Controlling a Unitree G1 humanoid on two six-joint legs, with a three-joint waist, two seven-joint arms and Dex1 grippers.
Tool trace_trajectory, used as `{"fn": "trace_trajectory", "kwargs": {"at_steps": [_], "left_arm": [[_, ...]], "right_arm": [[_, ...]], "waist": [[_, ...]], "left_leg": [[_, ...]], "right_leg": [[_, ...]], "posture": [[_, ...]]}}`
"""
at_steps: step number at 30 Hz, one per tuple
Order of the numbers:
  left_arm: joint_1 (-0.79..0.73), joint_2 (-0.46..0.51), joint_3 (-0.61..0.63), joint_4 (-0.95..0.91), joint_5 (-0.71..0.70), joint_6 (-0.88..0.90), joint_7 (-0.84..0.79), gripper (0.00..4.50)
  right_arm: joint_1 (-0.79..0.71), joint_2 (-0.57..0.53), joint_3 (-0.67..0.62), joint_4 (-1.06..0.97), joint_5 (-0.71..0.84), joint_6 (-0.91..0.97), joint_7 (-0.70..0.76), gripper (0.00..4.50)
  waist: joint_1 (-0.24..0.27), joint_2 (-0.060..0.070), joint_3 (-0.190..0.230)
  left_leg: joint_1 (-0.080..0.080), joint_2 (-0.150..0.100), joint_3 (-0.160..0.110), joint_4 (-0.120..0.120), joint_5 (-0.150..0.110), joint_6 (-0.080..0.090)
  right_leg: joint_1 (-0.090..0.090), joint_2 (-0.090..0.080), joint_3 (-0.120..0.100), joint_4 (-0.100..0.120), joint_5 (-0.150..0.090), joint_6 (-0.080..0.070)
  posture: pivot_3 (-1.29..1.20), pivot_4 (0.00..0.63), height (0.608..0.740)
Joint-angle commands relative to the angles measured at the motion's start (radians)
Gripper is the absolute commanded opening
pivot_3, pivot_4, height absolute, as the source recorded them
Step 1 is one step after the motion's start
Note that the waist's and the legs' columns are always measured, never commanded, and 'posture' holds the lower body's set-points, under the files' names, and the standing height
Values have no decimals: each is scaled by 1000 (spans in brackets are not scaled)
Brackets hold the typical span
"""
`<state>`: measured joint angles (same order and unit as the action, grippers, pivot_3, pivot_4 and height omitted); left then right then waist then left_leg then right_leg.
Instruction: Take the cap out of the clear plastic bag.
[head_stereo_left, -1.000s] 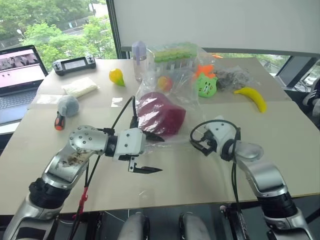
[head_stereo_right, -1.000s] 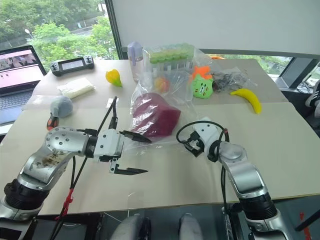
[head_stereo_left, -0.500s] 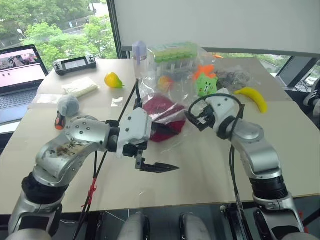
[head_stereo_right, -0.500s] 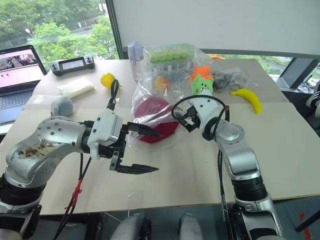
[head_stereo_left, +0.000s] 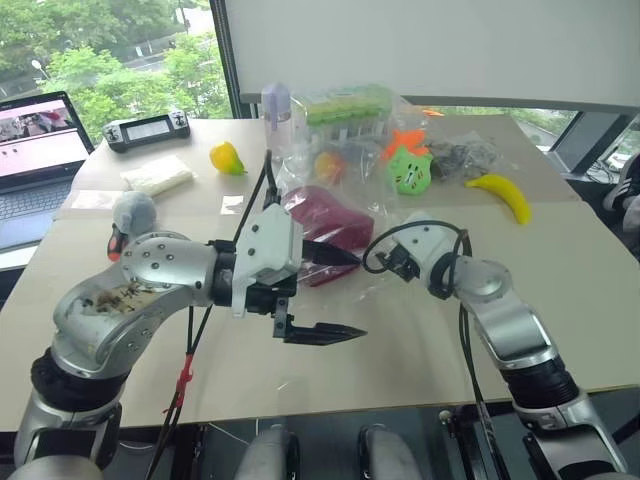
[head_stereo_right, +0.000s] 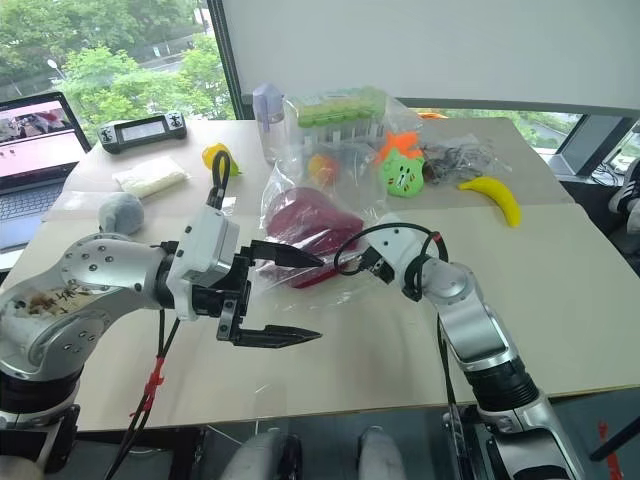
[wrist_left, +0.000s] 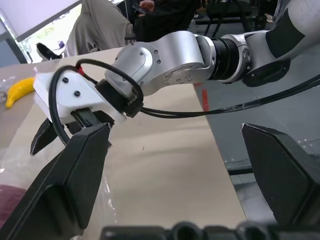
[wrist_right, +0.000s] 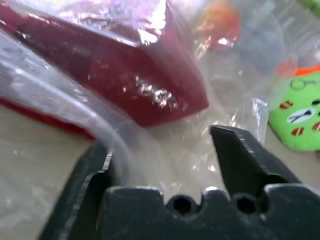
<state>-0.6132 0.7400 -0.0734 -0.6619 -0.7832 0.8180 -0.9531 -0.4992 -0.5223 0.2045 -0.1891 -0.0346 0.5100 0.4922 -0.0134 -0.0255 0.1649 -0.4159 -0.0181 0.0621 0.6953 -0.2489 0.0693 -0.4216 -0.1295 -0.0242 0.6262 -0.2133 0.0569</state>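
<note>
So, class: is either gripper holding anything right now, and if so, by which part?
The left gripper stands open, holding nothing. The right gripper has thin clear plastic bag film between its fingers, near the maroon fabric cap; whether it grips cannot be told.

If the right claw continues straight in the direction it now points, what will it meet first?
Most likely the clear plastic bag: film already lies between the right claw's parted fingers. Just behind it is the cap, inside the bag. How far away the cap is remains hard to judge.

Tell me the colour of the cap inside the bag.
Dark red cap, clearest in the right wrist view.
</note>
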Motion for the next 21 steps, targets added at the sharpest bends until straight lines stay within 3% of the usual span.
{"fn": "trace_trajectory", "kwargs": {"at_steps": [1,5,6,11,16,21], "left_arm": [[4,9,14,-15,-37,27,17,4500],[13,6,11,-3,-56,67,46,4500],[15,2,15,-2,-73,83,59,4500],[43,-35,38,-24,-191,176,165,4500],[65,-150,31,0,-275,224,325,4500],[59,-90,-153,17,23,97,306,4500]], "right_arm": [[-22,13,-31,-12,-25,-42,-33,1397],[-31,35,-43,-13,-27,-49,-48,165],[-33,42,-46,-16,-25,-48,-50,32],[-51,96,-84,-34,-9,-54,-90,32],[-73,135,-136,-82,8,-55,-116,32],[-113,162,-157,-149,39,15,-123,32]], "waist": [[2,0,0],[1,0,0],[1,0,0],[1,0,0],[2,0,0],[1,0,0]], "left_leg": [[0,0,0,0,0,0],[0,0,0,0,1,-1],[0,0,0,0,1,-1],[0,0,0,0,0,-1],[0,0,0,0,2,-4],[1,-1,0,-1,3,-5]], "right_leg": [[0,0,0,0,0,0],[0,0,0,0,0,0],[0,0,0,0,0,0],[0,0,0,0,0,0],[0,0,1,0,0,0],[0,0,1,1,0,0]], "posture": [[0,150,740],[0,150,740],[0,150,740],[0,150,740],[0,150,740],[0,150,740]]}}
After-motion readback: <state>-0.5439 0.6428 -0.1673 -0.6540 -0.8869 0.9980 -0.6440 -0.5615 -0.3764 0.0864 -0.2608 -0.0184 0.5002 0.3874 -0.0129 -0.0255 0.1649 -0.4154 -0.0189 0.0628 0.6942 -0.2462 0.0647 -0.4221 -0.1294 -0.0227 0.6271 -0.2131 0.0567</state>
